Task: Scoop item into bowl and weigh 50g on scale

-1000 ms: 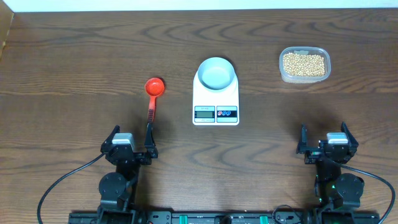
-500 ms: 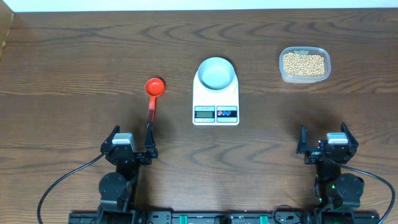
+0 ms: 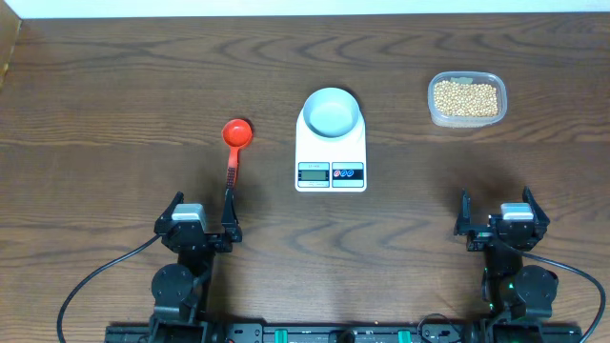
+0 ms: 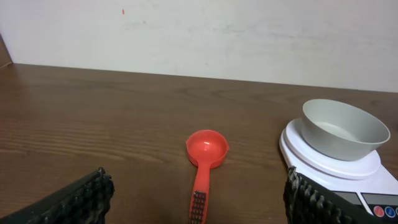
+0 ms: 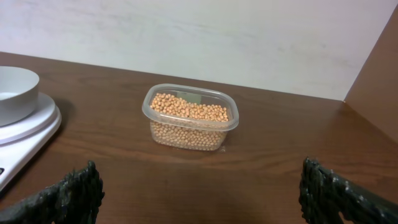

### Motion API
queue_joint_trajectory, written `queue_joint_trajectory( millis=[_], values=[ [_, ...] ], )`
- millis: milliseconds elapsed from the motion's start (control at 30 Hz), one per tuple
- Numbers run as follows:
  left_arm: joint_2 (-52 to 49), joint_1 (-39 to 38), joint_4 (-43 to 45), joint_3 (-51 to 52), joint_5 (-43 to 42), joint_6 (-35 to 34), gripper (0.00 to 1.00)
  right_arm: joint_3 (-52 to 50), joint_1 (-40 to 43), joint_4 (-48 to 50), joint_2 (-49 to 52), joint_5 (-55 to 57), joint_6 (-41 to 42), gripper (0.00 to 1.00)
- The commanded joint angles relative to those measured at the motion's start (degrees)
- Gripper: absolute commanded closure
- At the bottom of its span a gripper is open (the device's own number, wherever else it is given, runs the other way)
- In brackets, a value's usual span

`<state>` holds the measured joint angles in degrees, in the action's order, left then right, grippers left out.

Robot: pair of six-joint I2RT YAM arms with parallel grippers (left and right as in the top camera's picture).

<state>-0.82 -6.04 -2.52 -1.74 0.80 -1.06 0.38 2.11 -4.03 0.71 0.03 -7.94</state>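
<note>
Evidently nothing has changed over the last second: every view matches the earlier ones, so no step of the task is under way yet. My left gripper [image 3: 200, 221] stands with its jaws spread wide and nothing between them, and my right gripper [image 3: 497, 221] is the same, wide and empty. Both arms sit folded low at the near edge of the table [image 3: 114, 86], wrists level and pointing across it.

Just ahead of my left fingers [image 4: 87, 196] lies the red scoop [image 4: 205, 155], handle end toward me and cup facing up, empty. I am not touching it. Beside it, toward the middle, the scale [image 3: 331, 171] carries the bowl [image 3: 332, 111] on its platform, and the bowl looks empty. I cannot read the display.

Ahead of my right gripper, well apart from it, the clear tub [image 3: 431, 107] holds the beans [image 5: 189, 111], nearly full and uncovered.

I judge the task to be at its very start: no beans are in the bowl. The scoop handle is the natural first grasp for my left side, with a long reach across to the tub after that.
</note>
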Motion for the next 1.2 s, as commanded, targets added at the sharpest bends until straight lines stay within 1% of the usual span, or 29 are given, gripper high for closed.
queue_joint_trajectory(
  millis=[0, 167, 300, 567, 633, 767, 800, 933, 1067, 1133, 1167],
  values=[
    [-1.14, 0.31, -1.64, 0.02, 1.4, 0.83, 0.1, -0.07, -0.28, -0.24, -0.2, 0.9, 0.63, 0.01],
    [-4.07, 0.31, -1.64, -2.47, 1.38, 0.81, 0.1, -0.07, -0.28, -0.24, -0.2, 0.9, 0.63, 0.01],
    [-8.26, 0.31, -1.68, -6.47, 1.36, 0.81, 0.1, -0.07, -0.28, -0.24, -0.2, 0.9, 0.63, 0.01],
    [-22.05, 0.31, -2.25, -18.05, 1.03, 0.81, 0.1, -0.07, -0.28, -0.24, -0.2, 0.9, 0.61, 0.01],
    [-27.54, 0.31, -5.33, -23.45, -0.33, 0.83, 0.1, -0.07, -0.28, -0.24, -0.17, 0.9, 0.63, 0.01],
    [-36.96, 0.31, -10.54, -32.76, -0.28, 1.46, 0.1, -0.07, -0.28, -0.24, -0.17, 0.9, 0.63, 0.01],
    [-41.35, 0.31, -12.81, -37.2, -0.26, 1.44, 0.1, -0.07, -0.28, -0.24, -0.17, 0.9, 0.63, 0.01],
    [-49.96, 0.31, -18.69, -46.36, -0.31, 1.42, 0.1, -0.07, -0.28, -0.24, -0.17, 0.9, 0.63, 0.01],
    [-58.82, 0.87, -25.97, -55.93, -0.35, 1.42, 0.1, -0.07, -0.28, -0.24, -0.17, 0.9, 0.63, 0.01],
    [-65.35, 2.05, -32.06, -63.36, -0.37, 1.44, 0.1, -0.07, -0.28, -0.24, -0.17, 0.9, 0.61, 0.01],
    [-67.12, 2.45, -33.75, -65.44, -0.44, 1.42, 0.1, -0.07, -0.28, -0.24, -0.17, 0.9, 0.61, 0.01]
  ],
)
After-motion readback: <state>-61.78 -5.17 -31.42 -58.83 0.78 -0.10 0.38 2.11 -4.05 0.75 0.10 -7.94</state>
